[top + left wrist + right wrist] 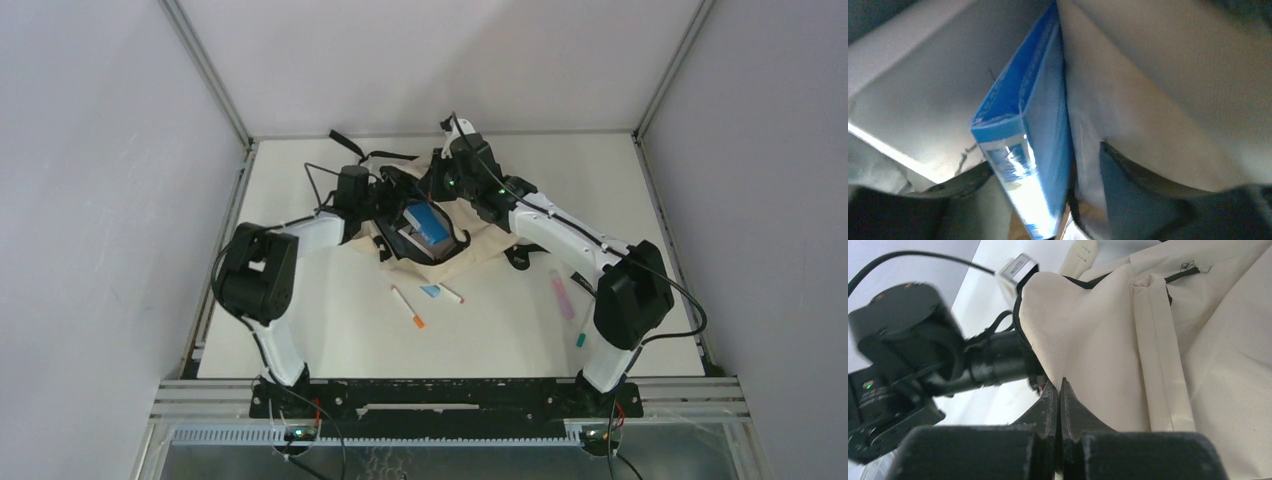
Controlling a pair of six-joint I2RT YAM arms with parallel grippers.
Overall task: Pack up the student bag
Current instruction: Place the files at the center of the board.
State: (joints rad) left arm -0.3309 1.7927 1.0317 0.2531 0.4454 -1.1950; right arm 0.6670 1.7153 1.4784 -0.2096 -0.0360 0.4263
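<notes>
On the white table (330,340), the left gripper is opening inside the student bag (440,265). The right gripper (1060,390) is clamped on bag fabric, and the blue box (1033,150) sits half-hidden inside.

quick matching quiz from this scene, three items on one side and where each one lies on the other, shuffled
Things:
1 blue box
2 pink marker
3 orange-tipped pen

Places:
A on the table beside the right arm
B in the student bag opening
C on the table just in front of the bag

Pairs: 1-B, 2-A, 3-C
</notes>
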